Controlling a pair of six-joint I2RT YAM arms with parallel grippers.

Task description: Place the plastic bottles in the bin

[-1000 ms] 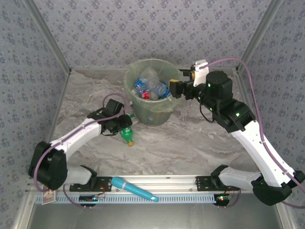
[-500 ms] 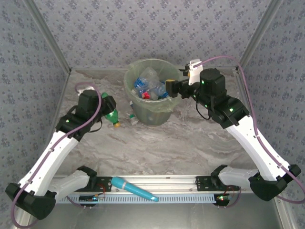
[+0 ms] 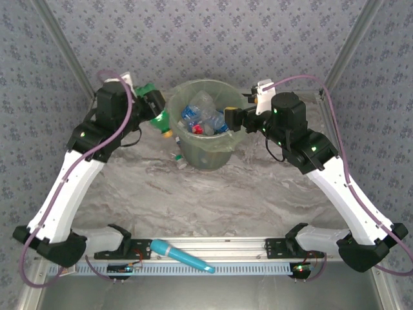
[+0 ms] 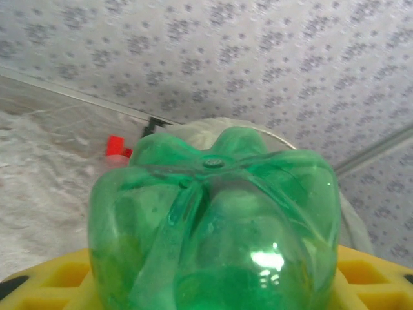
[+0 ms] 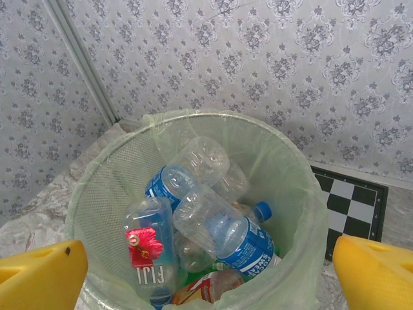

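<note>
We're on the carry-and-drop bit with the left arm. The left gripper is clamped on a green bottle, held up in the air just beside the left rim of the bin, with the yellow cap end hanging down. In the left wrist view we're staring straight at the bottle's base, wedged between the yellow fingers, with the bin's rim peeking out behind it. As far as we can tell the bottle isn't over the opening yet, more at the outer edge. The right gripper is spread wide with nothing in it, hovering at the bin's right rim above the clear bottles already inside. Our read on the next move: swing the left arm a bit further right so the bottle sits squarely over the opening, then let go. Drop it too early and it could bounce off the rim onto the desk. After that there's at least 1 small bottle lying on the desk right by the foot of the bin to fetch.
</note>
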